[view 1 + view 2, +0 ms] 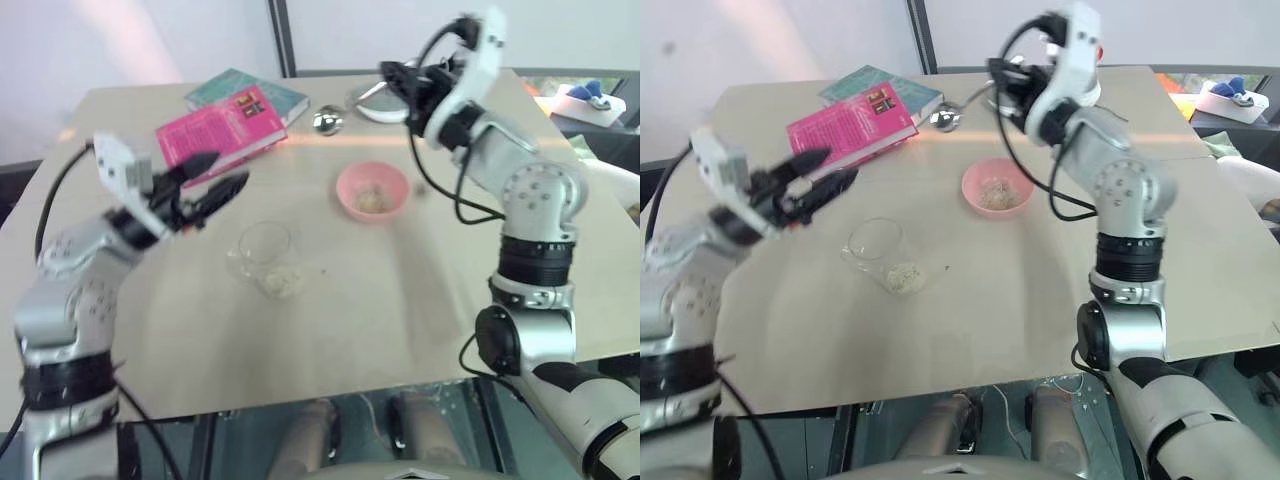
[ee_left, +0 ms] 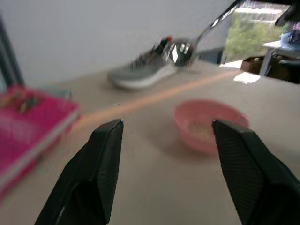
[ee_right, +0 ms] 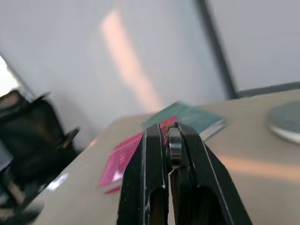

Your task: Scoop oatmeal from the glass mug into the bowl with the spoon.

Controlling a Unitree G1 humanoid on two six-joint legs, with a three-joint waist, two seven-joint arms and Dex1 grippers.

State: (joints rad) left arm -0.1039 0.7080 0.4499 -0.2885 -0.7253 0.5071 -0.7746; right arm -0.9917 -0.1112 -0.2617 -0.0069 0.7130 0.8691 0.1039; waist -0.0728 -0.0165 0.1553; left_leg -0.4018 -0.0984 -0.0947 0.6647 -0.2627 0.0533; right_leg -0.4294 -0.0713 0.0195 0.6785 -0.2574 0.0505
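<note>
- Gripping the spoon (image 1: 945,118) beyond the pink bowl (image 1: 372,192), right end effector (image 3: 171,140) pinches its handle.
- Left end effector (image 1: 210,180) spread, beside the mug (image 1: 266,257); keep the spoon head level.

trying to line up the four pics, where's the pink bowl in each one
Left eye view: the pink bowl sits right of centre, upper half.
Right eye view: just right of centre, upper half.
Left wrist view: right of centre, between the open fingers.
Right wrist view: not in it.
Shared landmark: the pink book.
</note>
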